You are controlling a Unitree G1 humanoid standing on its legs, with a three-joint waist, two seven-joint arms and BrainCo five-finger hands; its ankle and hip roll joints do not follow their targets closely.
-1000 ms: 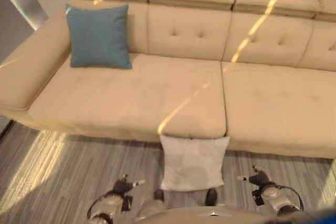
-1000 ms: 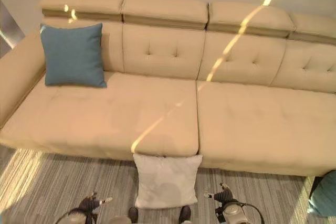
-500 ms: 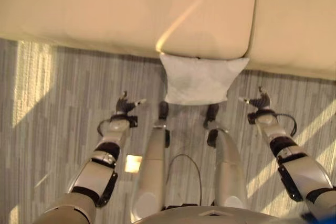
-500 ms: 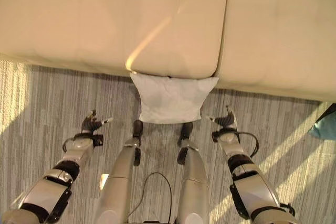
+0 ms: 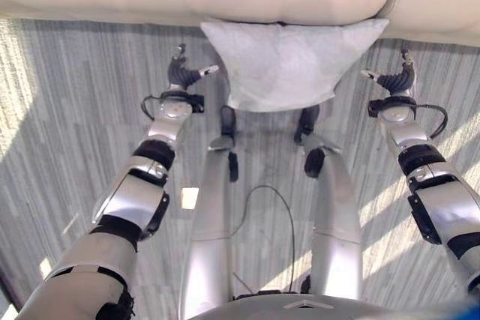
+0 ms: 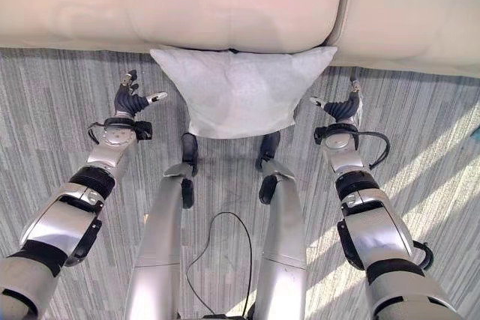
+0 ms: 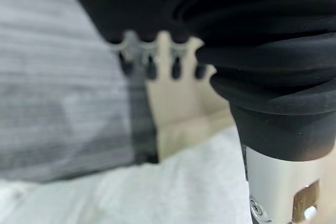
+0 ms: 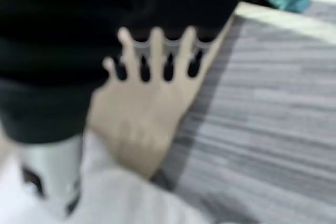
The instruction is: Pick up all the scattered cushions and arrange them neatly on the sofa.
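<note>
The white cushion [image 6: 238, 95] lies on the grey striped floor [image 6: 60, 103], its far edge against the front of the beige sofa [image 6: 225, 5]. My left hand [image 6: 127, 100] hovers just beside its left edge, fingers relaxed and spread, holding nothing. My right hand [image 6: 341, 106] hovers just beside its right corner, open the same way, also holding nothing

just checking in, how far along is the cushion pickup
Early stage. Nothing in these views is placed yet. The white cushion lies on the floor against the sofa front. The left hand and right hand flank it, open, holding nothing. Left: grasp, lift, set on the seat.
</note>
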